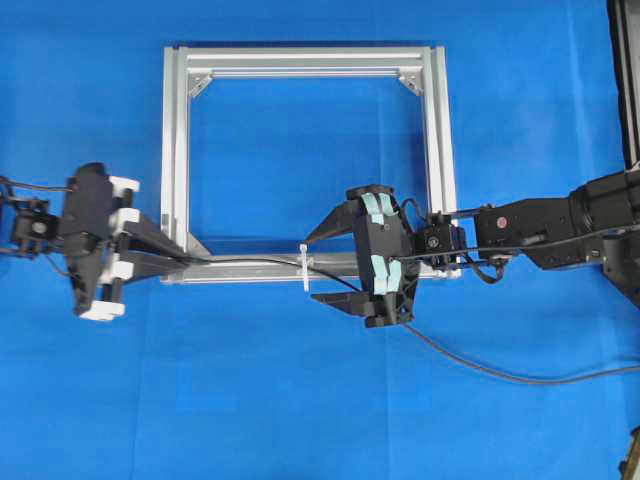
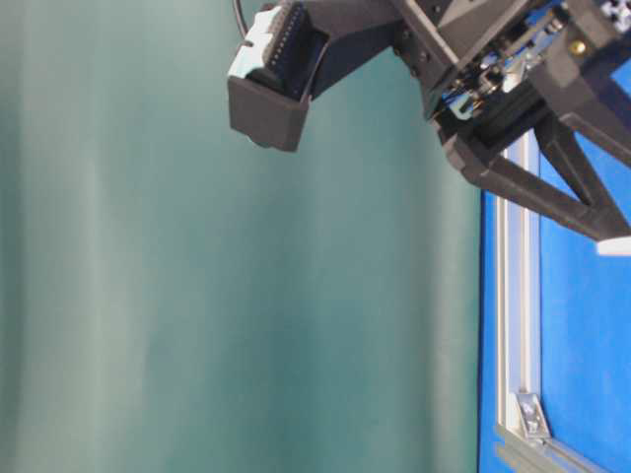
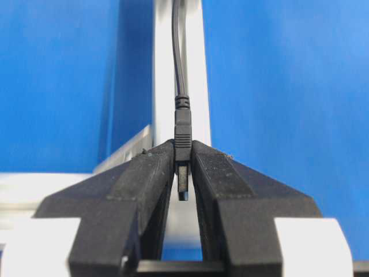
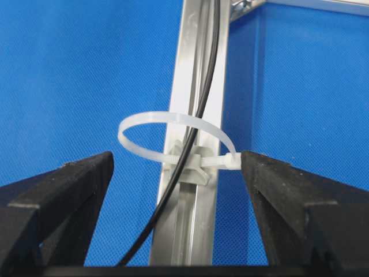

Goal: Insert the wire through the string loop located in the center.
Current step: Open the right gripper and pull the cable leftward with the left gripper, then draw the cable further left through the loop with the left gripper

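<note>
Two pincers work along the near bar of the silver frame point(image 1: 310, 265). The left pincer point(image 3: 183, 173) is clenched on the slim plug of the wire point(image 3: 183, 141), its jaws pressed flat against the plug's sides, the metallic tip poking back between them toward the camera. That grip likely keeps the plug aligned with the bar so the cable follows straight.

From the plug the cable runs away toward 12 o'clock in the left wrist view, lying over the bar. In the overhead view the left pincer point(image 1: 165, 255) sits at the frame's 7 o'clock corner, and the wire point(image 1: 250, 260) stretches toward 3 o'clock, reaching the string loop point(image 1: 305, 268) at mid-bar.

The right pincer point(image 1: 335, 262) stands released, jaws spread wide either side of the loop without touching it, probably having let go. Its wrist view shows the wire point(image 4: 199, 115) passing through the string loop point(image 4: 173, 124). So threading looks done.

The blue table point(image 1: 300, 400) carries everything.
</note>
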Robot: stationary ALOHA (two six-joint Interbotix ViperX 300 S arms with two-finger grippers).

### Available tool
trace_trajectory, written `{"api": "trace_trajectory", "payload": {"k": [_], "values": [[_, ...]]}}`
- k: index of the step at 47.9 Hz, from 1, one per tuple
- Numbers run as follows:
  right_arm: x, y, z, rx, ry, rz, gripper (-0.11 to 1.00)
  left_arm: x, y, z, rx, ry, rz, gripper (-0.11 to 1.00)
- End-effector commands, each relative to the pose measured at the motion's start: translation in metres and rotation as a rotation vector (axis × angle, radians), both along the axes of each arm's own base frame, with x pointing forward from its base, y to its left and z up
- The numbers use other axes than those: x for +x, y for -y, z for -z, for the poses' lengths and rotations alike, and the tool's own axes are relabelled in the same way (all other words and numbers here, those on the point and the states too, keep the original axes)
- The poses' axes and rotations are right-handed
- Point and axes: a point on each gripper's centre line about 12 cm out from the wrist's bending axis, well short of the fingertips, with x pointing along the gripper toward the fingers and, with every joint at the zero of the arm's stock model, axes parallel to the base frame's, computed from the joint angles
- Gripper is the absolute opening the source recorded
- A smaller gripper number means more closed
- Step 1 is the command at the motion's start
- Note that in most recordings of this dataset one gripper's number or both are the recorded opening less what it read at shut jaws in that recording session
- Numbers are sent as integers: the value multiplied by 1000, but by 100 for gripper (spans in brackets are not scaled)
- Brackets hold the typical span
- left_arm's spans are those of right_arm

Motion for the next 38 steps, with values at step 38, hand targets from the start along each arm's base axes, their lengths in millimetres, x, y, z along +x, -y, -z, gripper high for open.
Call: {"api": "trace_trajectory", "payload": {"k": [38], "values": [[2, 0, -14, 4, 43, 1, 79, -36, -1, -1, 15, -49, 33, 10]]}}
